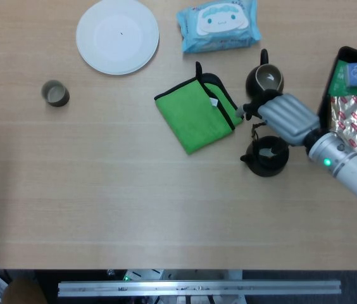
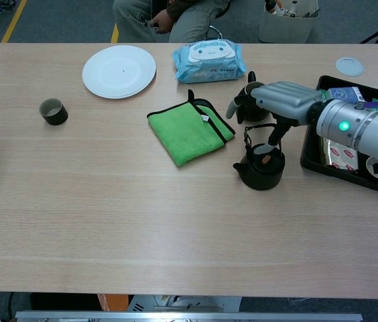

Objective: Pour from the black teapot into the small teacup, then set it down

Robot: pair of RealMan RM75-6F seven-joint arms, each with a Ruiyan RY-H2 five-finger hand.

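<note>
Near the table's right side the black teapot (image 1: 267, 155) sits upright, squat and round, spout pointing left, just beside the green cloth (image 1: 195, 114) — well apart from the small teacup (image 1: 55, 93) at far left. Above it hovers the right hand (image 2: 277, 100), whose thumb reaches toward the handle in the chest view, while the head view hides this; whether it grasps the handle I cannot tell. Writing on the blue wipes pack (image 2: 207, 52) is too small to read.

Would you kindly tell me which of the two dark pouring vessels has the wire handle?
The black teapot, nearer the table's front; the open pitcher behind it has a side handle.
</note>
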